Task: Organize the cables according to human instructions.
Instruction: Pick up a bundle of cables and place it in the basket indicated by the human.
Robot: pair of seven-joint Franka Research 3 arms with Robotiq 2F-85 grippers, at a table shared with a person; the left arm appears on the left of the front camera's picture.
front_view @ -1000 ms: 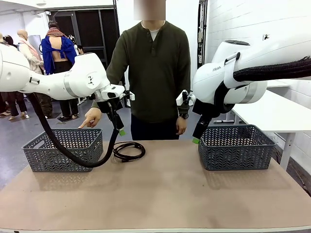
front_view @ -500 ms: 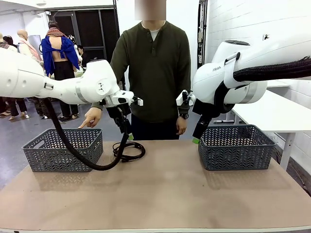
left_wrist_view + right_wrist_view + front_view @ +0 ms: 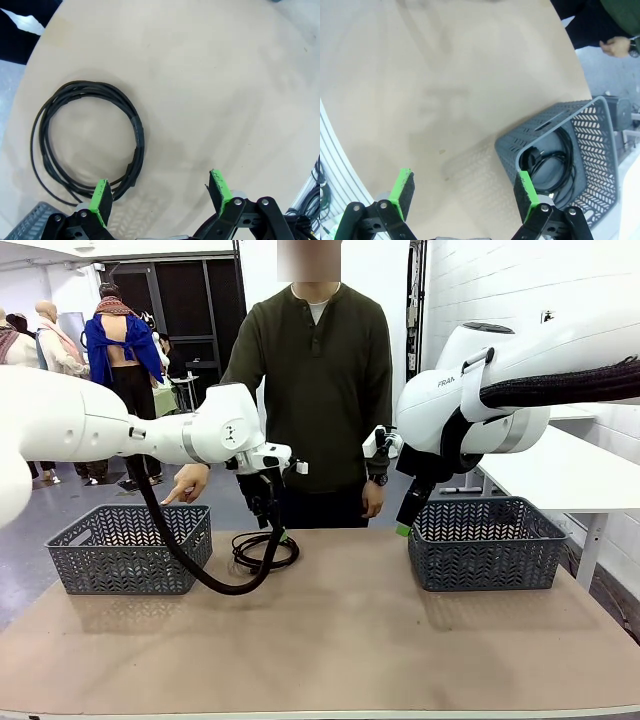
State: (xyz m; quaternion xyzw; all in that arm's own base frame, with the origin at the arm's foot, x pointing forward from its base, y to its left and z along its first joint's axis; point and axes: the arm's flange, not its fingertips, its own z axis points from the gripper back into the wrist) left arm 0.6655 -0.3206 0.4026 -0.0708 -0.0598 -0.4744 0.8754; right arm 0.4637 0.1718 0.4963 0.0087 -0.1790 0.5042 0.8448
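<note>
- Swung rightward since earlier: left pincer, spread, now over coiled cable on desk.
- Right pincer spread, at basket's 9 o'clock; another cable inside.

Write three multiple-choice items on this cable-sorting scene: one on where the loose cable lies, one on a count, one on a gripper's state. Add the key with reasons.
1. Where does the coiled cable outside the baskets lie?
A. On the table beside the left basket
B. Inside the right basket
C. In the person's hand

2. How many grey baskets stand on the table?
A. One
B. Two
C. Three

3. How is the left gripper?
A. Shut on the cable
B. Shut on nothing
C. Open above the cable

Key: 1 A, the coil rests flat on the tabletop; 2 B, one basket sits at each side; 3 C, its green pads stand wide apart, holding nothing.
</note>
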